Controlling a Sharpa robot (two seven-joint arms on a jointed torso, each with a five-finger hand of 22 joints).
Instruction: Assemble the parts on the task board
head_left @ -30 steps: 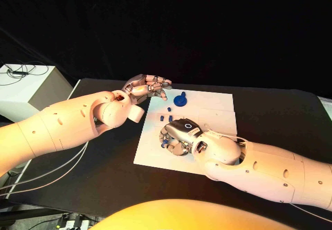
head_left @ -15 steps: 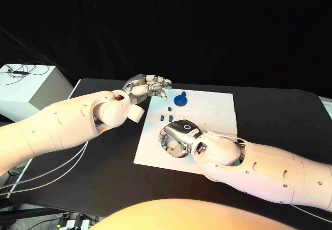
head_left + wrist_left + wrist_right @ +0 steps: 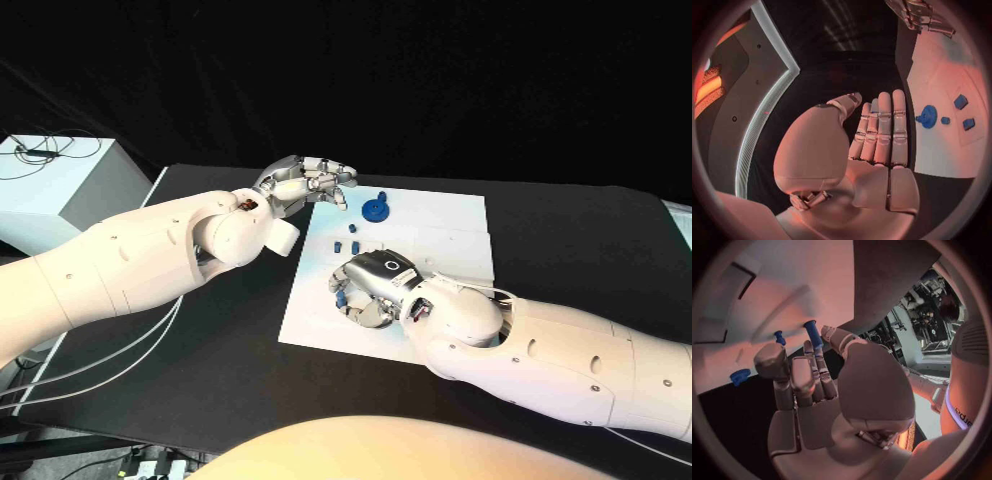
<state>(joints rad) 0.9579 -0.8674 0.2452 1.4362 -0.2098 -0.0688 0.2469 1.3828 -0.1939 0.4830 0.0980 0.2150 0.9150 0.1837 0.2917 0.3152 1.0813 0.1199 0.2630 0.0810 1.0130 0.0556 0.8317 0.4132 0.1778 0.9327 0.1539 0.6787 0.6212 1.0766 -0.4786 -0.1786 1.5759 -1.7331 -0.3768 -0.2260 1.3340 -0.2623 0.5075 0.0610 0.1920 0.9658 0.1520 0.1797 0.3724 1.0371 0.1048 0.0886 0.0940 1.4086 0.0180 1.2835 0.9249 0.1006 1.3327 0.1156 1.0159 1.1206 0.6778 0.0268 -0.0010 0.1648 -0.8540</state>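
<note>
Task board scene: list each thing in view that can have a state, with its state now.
Task board: flat on the black table.
Round blue part: on the board, untouched.
Small blue parts: loose on the board.
Blue peg: at the right hand's fingertips.
Left hand: holds nothing, at the board's far corner.
Right hand: over the board.

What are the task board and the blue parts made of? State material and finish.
Task board: probably matte white plastic or card; flat, no glare.
Blue round part: likely moulded or printed plastic; uniform blue, dull surface. The blue peg at the right robot hand looks alike.
</note>
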